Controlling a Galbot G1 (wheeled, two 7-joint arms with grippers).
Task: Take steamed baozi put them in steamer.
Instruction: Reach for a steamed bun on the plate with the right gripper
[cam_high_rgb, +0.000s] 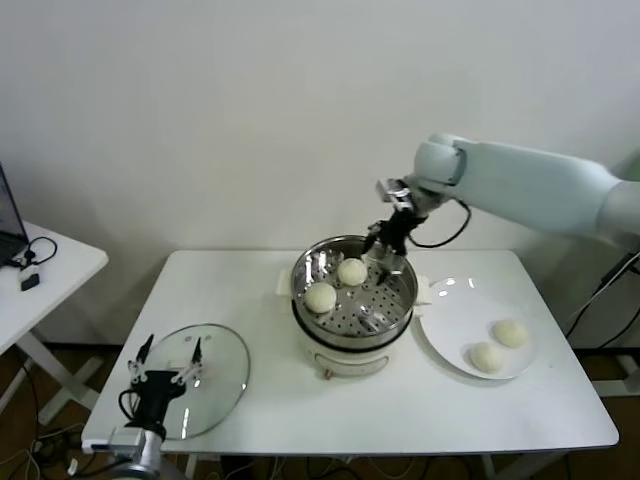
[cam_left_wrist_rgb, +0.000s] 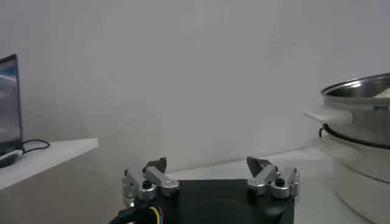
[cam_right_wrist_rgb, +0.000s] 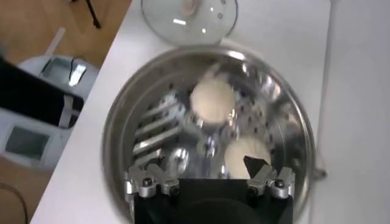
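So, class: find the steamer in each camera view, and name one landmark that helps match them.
Head view: steamer at table centre, right claw above its far rim.
Left wrist view: only its side at the right edge.
Right wrist view: seen from above, large in the middle of the frame.
Shared landmark: its shiny steel rim.

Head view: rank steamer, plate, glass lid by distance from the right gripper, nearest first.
From the right gripper, open above the steamer's back rim:
1. steamer, directly beneath it, centre of the table.
2. plate, on the robot's right of the steamer, holding two baozi.
3. glass lid, far on the robot's left at the front edge, by the parked left gripper.
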